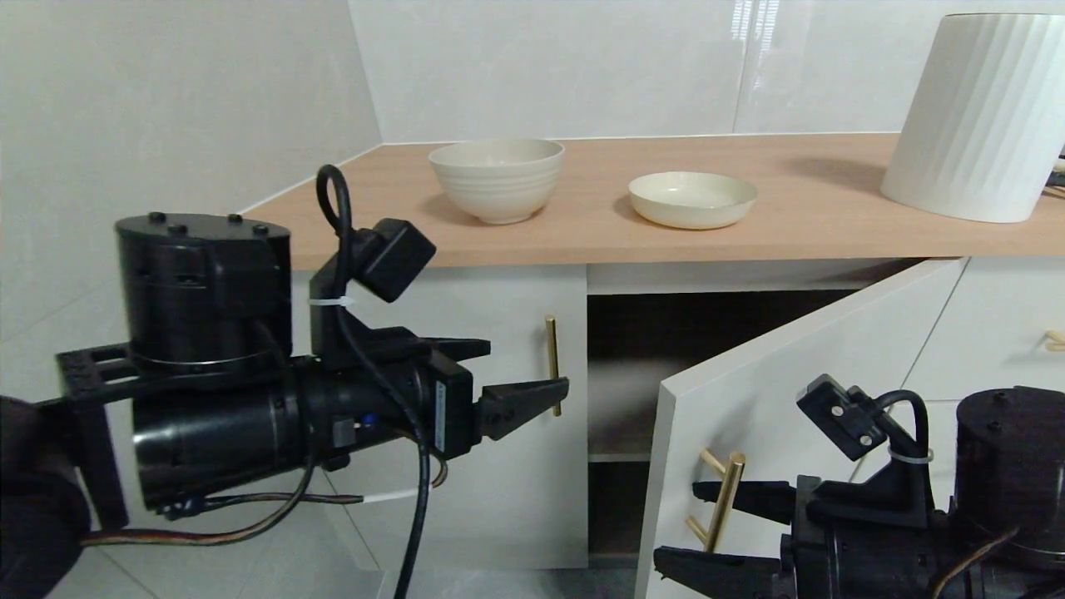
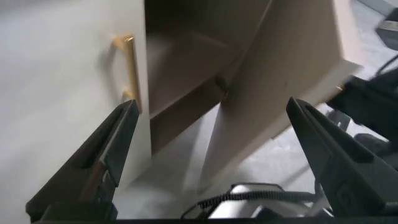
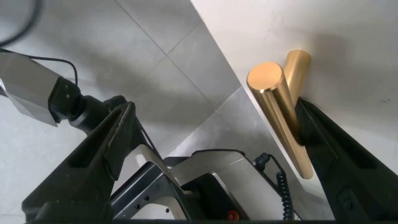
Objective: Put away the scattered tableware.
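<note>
A deep cream bowl (image 1: 497, 179) and a shallow cream dish (image 1: 692, 200) stand side by side on the wooden countertop (image 1: 815, 225). Below them the cabinet (image 1: 620, 358) is open, its door (image 1: 774, 391) swung out toward me. My left gripper (image 1: 526, 366) hangs open in front of the shut left door, near its gold handle (image 1: 551, 353). My right gripper (image 1: 678, 526) is open low down at the open door's gold handle (image 1: 722, 499). In the right wrist view that handle (image 3: 283, 106) lies between the fingers, close to one finger (image 3: 336, 155).
A tall white ribbed container (image 1: 982, 116) stands at the counter's right end. The wall corner closes off the left. Another gold handle (image 1: 1055, 339) shows on the far-right cabinet. In the left wrist view the cabinet shelf (image 2: 186, 68) and open door (image 2: 292, 81) lie ahead.
</note>
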Robot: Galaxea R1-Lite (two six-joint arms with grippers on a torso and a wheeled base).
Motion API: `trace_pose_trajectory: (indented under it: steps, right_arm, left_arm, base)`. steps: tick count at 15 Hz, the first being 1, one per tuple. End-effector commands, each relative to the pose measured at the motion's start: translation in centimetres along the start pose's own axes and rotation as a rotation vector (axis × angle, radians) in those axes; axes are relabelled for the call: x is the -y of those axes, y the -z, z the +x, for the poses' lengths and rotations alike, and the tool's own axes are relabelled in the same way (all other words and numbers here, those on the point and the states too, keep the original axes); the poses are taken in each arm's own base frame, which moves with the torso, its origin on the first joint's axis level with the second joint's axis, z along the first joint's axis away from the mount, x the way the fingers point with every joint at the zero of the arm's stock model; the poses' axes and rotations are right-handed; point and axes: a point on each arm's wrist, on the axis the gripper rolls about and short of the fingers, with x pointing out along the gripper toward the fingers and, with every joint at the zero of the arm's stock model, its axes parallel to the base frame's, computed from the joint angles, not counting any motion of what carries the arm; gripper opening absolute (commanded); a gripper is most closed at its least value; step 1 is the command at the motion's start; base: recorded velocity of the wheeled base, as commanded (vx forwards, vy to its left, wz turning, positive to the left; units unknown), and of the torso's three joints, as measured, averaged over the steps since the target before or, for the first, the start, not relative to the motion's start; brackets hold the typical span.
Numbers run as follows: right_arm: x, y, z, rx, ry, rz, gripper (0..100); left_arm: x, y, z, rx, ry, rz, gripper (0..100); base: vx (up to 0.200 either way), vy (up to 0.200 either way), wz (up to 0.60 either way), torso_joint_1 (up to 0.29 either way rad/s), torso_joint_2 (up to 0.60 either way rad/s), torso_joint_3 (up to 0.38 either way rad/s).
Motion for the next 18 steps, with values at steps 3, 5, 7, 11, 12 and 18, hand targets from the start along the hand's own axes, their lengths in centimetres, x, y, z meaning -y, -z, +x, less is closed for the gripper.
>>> trace_pose_trajectory:
  steps: [3,5,7,11,12,18]
  right_arm:
    - [0.0,0.0,0.0,0.000,0.002,-0.001,100]
    - [0.1,0.0,0.0,-0.001,0.004,0.000,100]
    - [0.1,0.1,0.1,-0.003,0.005,-0.001,100]
    - [0.2,0.1,0.2,-0.007,0.007,0.001,100]
    - [0.2,0.1,0.2,-0.007,0.007,0.002,100]
    - [0.2,0.1,0.2,-0.007,0.008,0.002,100]
  left_arm:
    - [0.0,-0.3,3.6,-0.005,0.026,0.002,100]
    - [-0.1,1.4,5.0,-0.066,0.033,-0.005,100]
    - [0.3,2.3,6.4,-0.102,0.051,-0.006,100]
    - [0.9,2.4,7.4,-0.070,0.080,0.010,0]
    - [0.8,2.5,7.8,-0.067,0.079,0.010,0]
    - [0.8,2.5,8.8,-0.011,0.094,-0.057,0]
  base:
    - [0.000,0.000,0.00,0.000,0.00,0.000]
    - [0.000,0.000,0.00,0.000,0.00,0.000]
    - [0.000,0.000,0.00,0.000,0.00,0.000]
    - [0.000,0.000,0.00,0.000,0.00,0.000]
    - [0.000,0.000,0.00,0.000,0.00,0.000]
    - [0.000,0.000,0.00,0.000,0.00,0.000]
